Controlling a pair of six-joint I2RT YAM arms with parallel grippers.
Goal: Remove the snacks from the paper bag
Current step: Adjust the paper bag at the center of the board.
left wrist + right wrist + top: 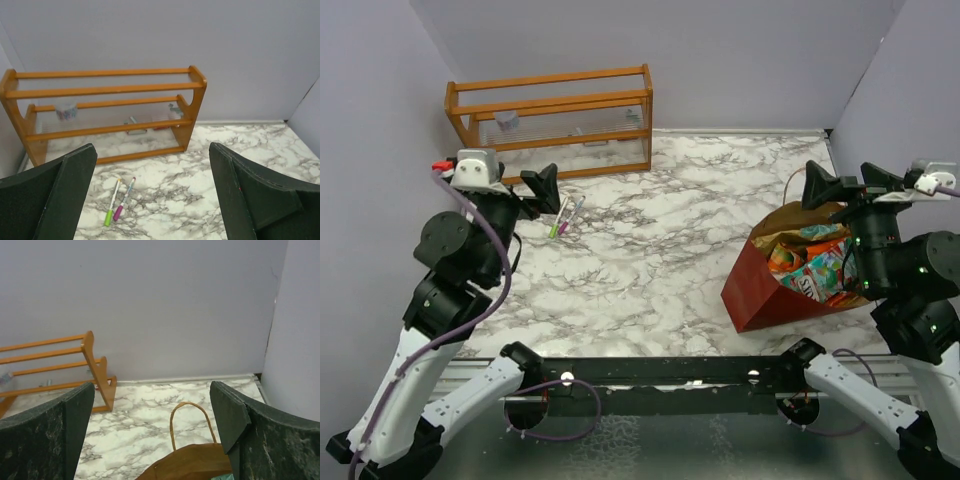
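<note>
The dark red paper bag (760,292) lies at the right of the marble table, its mouth open upward, brown inside. Several orange, red and teal snacks (812,268) fill it. My right gripper (848,184) is open and empty, held above the bag's far rim. In the right wrist view the bag's brown rim (200,462) and a cord handle (187,405) show between my open right gripper (152,435). My left gripper (542,186) is open and empty at the far left, also seen in the left wrist view (152,195).
An orange wooden rack (555,115) stands at the back left, also seen in the left wrist view (107,112). A green pen and a pink pen (565,217) lie in front of it. Lilac walls close in the table on three sides.
</note>
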